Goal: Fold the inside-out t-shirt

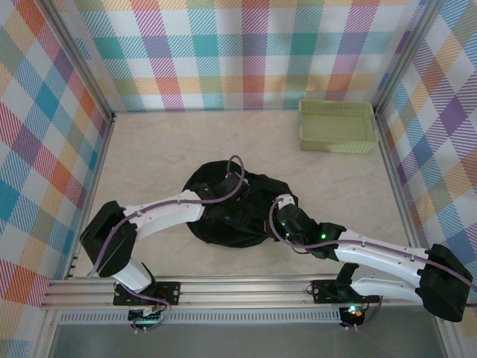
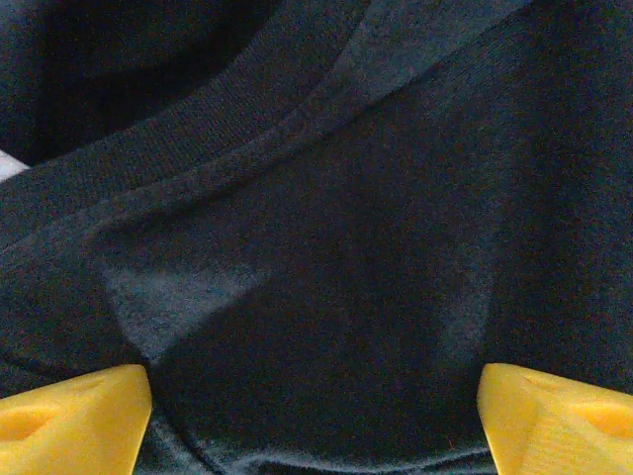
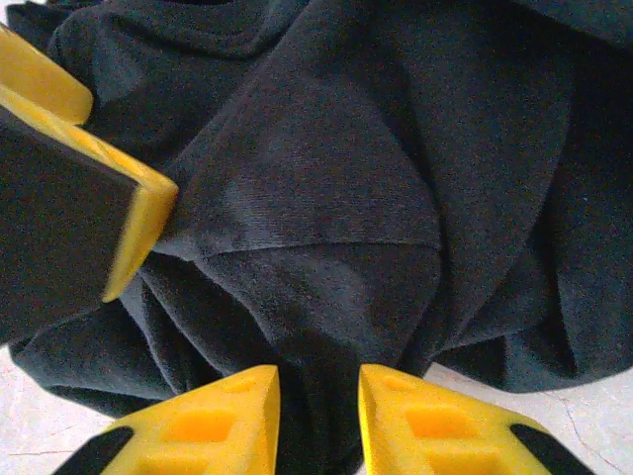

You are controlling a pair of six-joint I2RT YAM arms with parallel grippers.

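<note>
The pale surface [image 1: 149, 149] was enclosed by plaid-patterned walls [image 1: 246, 52]. The inside-out t-shirt [image 1: 257, 194] was found crumpled in a black heap near the middle of the surface, slightly toward the near edge. The left arm [image 1: 160, 216] and the right arm [image 1: 373, 250] were extended onto the heap from opposite sides. A pale green basket [image 1: 335, 147] was located in the far right corner, well apart from the t-shirt. The left fingers [image 2: 74, 421] were spread wide apart, with dark fabric and a stitched band lying between and beyond them. The right fingers [image 3: 213, 421] were separated by a narrow gap only, and a fold of the fabric was seen running into that gap at the heap's edge. Whether that fold was clamped could not be determined.
</note>
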